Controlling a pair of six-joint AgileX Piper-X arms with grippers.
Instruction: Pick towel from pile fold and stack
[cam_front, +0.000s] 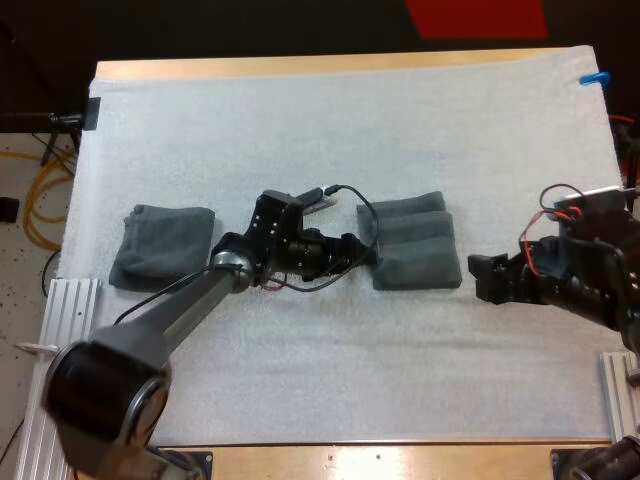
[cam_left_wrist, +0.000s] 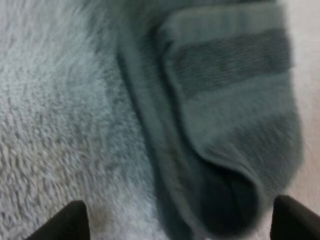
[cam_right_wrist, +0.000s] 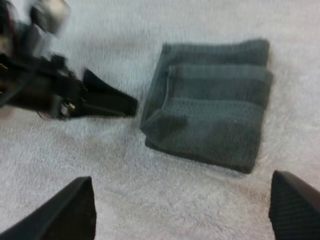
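My left hand (cam_front: 362, 252) is gaping, gripping nothing, poised at the edge of the folded stack (cam_front: 415, 245) on the white mat (cam_front: 330, 130). My right hand (cam_front: 487, 277) is hovering open beyond the stack's other side. The stack is probably going to handle soft and floppy (light too), so a corner pinch is looking wisest.

- My left end effector (cam_left_wrist: 182, 226) hangs low over the white mat (cam_left_wrist: 55, 115), with its two black fingertips (cam_left_wrist: 70, 222) standing wide apart.
- The towel stack (cam_left_wrist: 230, 100), dark grey-green and folded, lies flat on the mat close beneath me.
- Its layers show as stepped folds, with a darker band across the top one.
- The stack's rounded corner lies between my fingertips, and neither tip squeezes it.
- I cannot tell whether a tip brushes the cloth.
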